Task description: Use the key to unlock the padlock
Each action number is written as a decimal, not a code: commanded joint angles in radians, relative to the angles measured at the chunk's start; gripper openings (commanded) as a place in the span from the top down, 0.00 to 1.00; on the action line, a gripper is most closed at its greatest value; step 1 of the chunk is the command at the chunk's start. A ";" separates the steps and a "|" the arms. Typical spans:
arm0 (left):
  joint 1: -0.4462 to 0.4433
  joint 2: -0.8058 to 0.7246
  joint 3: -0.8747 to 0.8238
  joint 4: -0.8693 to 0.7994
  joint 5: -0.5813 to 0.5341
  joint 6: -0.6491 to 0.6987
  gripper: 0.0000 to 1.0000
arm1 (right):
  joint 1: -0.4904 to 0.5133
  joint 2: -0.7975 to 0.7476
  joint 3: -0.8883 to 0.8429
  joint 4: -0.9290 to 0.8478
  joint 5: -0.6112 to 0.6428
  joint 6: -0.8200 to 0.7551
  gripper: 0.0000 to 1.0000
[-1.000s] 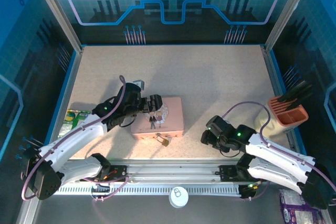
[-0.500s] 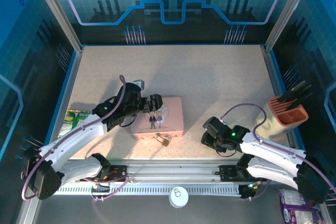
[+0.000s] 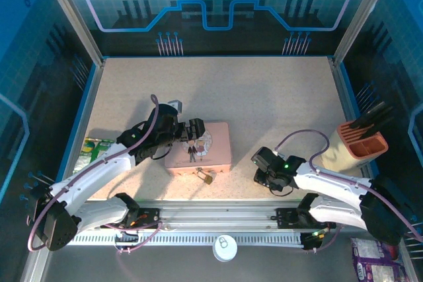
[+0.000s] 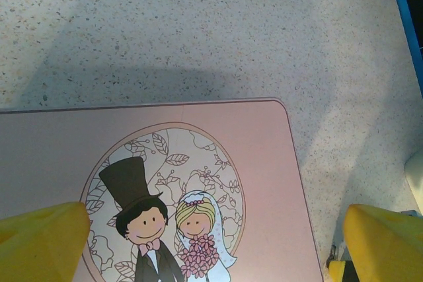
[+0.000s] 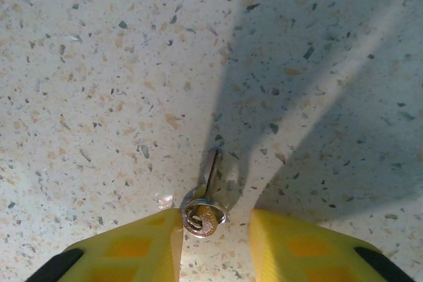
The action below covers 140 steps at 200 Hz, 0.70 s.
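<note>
— Near edge of the pink tin (image 3: 217,144), low on the counter (image 3: 264,97): padlock (image 3: 207,177), small, brass, lying right against the tin's rim. Shackle too small to read.

— Noted. And the key (image 5: 210,166)?

— Right of the tin, well apart from the padlock, flat on the speckled counter under the right pincer (image 5: 215,232). Thin shaft pointing away from the wrist camera, split ring (image 5: 200,216) at its near end.

— Right pincer's state?

— Jaws partly apart, low over the counter, straddling the ring. One yellow fingertip (image 5: 142,242) looks to touch the ring; a sliver of counter shows between the ring and the other. Not gripping anything.

— Left pincer (image 4: 213,229)?

— Spread as wide as it goes, nothing in it. It hangs over the left part of the tin's lid, a yellow fingertip at each lower corner of its wrist view, the cartoon bride and groom between them.

— Anything else around?

— Orange holder (image 3: 362,144) with dark handles at the right edge; green packet (image 3: 92,151) at the left edge.
</note>
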 commanded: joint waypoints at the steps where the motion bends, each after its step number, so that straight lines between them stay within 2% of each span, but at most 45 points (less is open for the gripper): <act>1: -0.007 -0.003 0.006 0.013 -0.018 -0.019 0.01 | 0.012 0.023 -0.011 0.047 0.015 0.021 0.68; 54: -0.006 0.006 0.013 0.019 -0.020 -0.016 0.01 | 0.012 0.077 0.000 0.087 0.005 0.000 0.70; 140: -0.006 0.006 0.014 0.022 -0.019 -0.015 0.01 | 0.011 0.122 0.023 0.088 -0.002 -0.025 0.81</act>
